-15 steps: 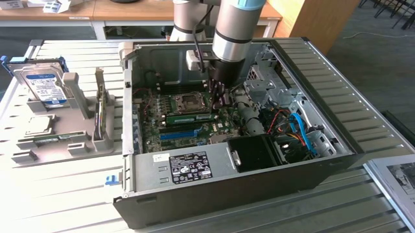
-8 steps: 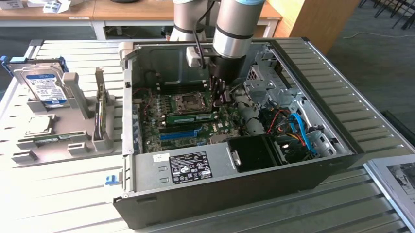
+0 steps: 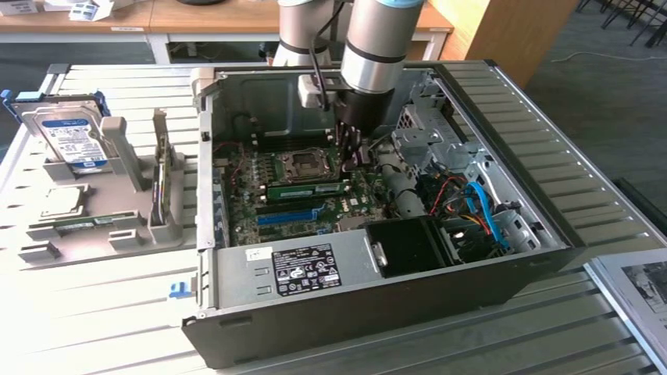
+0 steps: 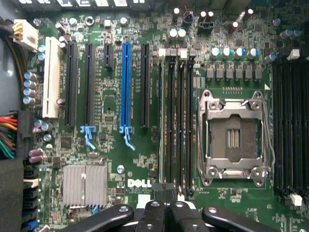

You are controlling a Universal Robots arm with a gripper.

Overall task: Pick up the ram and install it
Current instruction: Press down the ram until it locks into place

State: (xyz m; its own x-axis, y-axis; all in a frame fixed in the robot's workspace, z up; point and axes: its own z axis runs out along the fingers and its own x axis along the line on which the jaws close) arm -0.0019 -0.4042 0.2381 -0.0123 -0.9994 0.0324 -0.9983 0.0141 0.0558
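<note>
Ram (image 3: 308, 189), flat green stick, lies slotted below closed claw (image 3: 351, 156).

Slatted grey table (image 3: 125, 312) carries everything. Open computer case (image 3: 354, 305) lies on its side at table's middle — landmark for rest. On the exterior view's left of case, just beside it: grey holder stand (image 3: 99, 234) resting on slats, parts standing in its slots. Small blue piece (image 3: 180, 291) on slats, touching case's near corner on that same side. On the exterior view's right of case, at table's near edge — printed sheet (image 3: 638, 293), partly cut off.
</note>
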